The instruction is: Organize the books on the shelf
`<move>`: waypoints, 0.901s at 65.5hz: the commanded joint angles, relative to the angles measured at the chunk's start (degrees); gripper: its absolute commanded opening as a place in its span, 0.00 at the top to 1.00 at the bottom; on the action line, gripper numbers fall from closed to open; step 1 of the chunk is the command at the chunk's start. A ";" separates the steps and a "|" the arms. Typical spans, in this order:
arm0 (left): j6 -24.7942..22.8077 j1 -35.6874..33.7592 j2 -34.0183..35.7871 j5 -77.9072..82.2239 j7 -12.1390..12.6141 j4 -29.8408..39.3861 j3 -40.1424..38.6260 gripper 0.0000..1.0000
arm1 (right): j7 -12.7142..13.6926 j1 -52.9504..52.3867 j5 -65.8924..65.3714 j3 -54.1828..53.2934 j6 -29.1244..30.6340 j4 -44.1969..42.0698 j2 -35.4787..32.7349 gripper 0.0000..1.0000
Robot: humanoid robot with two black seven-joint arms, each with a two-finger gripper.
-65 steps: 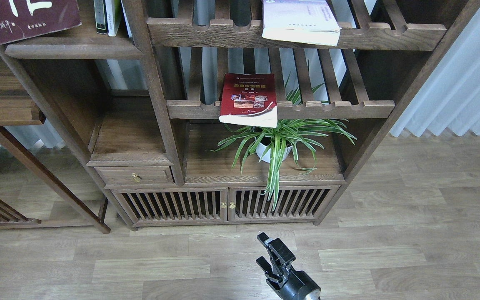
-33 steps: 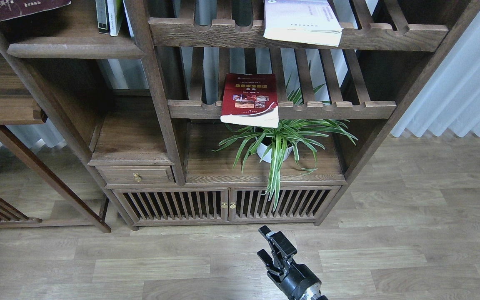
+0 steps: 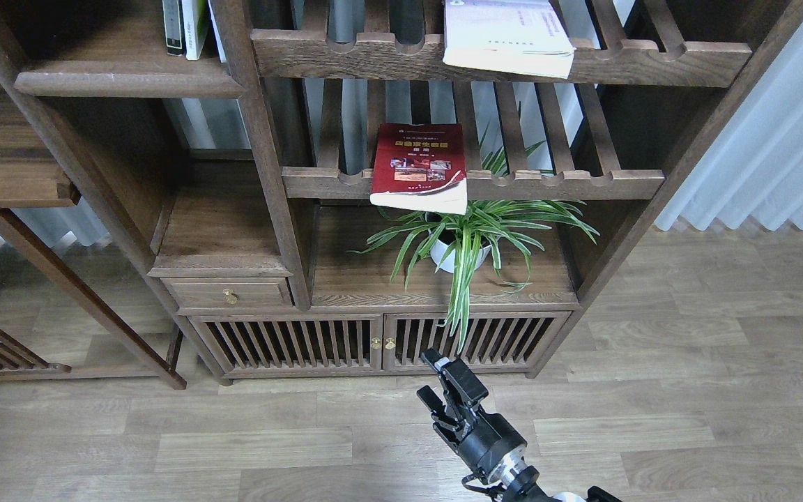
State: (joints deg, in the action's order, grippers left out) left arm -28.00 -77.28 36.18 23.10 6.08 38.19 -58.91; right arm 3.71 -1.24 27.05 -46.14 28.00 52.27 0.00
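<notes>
The red book (image 3: 419, 167) lies flat on the slatted rack at frame centre, its near edge overhanging the front rail above a potted plant (image 3: 461, 240). The pale book (image 3: 506, 35) rests on the rack above, top centre. The solid shelf (image 3: 126, 73) sits upper left. At bottom centre, the right gripper (image 3: 438, 381) angles up-left over the floor, fingers spread, holding nothing.

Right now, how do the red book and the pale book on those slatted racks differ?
The red book lies on the lower rack, just above the plant; the pale book lies on the upper rack. The red book shows whole, with a yellow title band and small photos; the pale book's cover looks plain and is cut off by the view's top. Both lie flat, overhanging the front rail.
</notes>
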 commanded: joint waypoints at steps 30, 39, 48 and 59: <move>0.00 -8.94 -12.18 -1.13 -9.07 -23.86 6.00 0.92 | -0.11 -2.01 0.28 -0.09 0.00 0.02 0.00 0.00; 0.00 -10.35 -13.85 -1.13 -10.30 -27.21 8.55 0.91 | -0.20 -2.45 0.28 -0.09 0.00 0.11 0.00 0.00; 0.00 -10.43 -16.31 -1.13 -11.62 -29.49 9.43 0.90 | -0.20 -2.45 0.28 -0.09 0.00 0.81 0.00 0.00; 0.00 -10.52 -18.95 -0.69 -14.61 -30.46 15.14 0.87 | -0.20 -2.37 0.28 -0.09 0.00 1.25 0.00 0.00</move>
State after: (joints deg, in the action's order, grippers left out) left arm -27.99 -87.72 18.49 21.97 -7.02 8.22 -48.10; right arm 3.52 -3.67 27.35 -46.23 28.00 53.44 0.00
